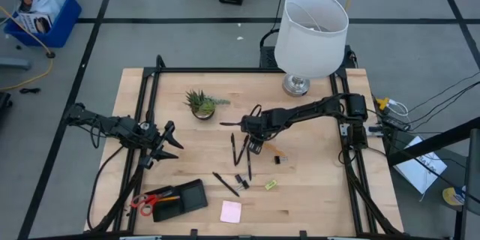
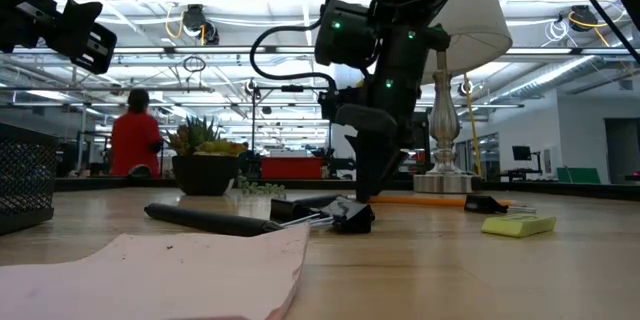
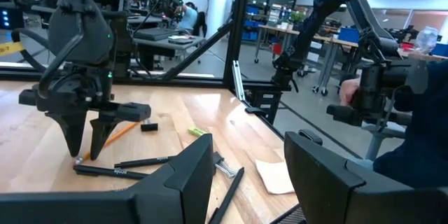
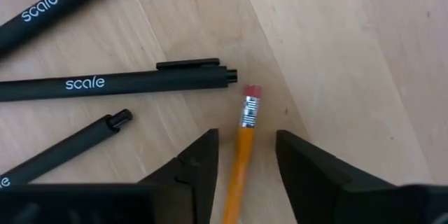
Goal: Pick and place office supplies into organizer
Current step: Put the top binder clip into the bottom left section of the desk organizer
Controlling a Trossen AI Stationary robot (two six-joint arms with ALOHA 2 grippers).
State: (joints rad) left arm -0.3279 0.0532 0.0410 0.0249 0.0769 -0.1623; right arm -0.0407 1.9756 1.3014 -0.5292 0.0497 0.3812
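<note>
My right gripper [image 4: 245, 155] is open and points down at the table's middle [image 1: 253, 144]. Its fingers stand on either side of the orange pencil [image 4: 240, 155], just behind the eraser end [image 4: 251, 92], with a gap on each side. The pencil lies flat on the wood beside several black pens [image 4: 115, 82] [image 1: 233, 150]. Black clips [image 1: 276, 160], the yellow-green block [image 1: 270, 185] and the pink pad [image 1: 231, 211] lie nearer the near edge. The black organizer [image 1: 187, 195] sits near-left, with the red-handled scissors [image 1: 146, 201] on its left part. My left gripper [image 1: 169, 141] [image 3: 248, 168] hovers open at the left.
A potted plant [image 1: 201, 103] stands left of centre toward the far edge. The white-shaded lamp [image 1: 310, 24] stands on the far edge behind the right arm. Black frame rails [image 1: 150, 105] run along both sides. Bare wood lies between the left gripper and the pens. A person [image 2: 133, 132] is in the room beyond.
</note>
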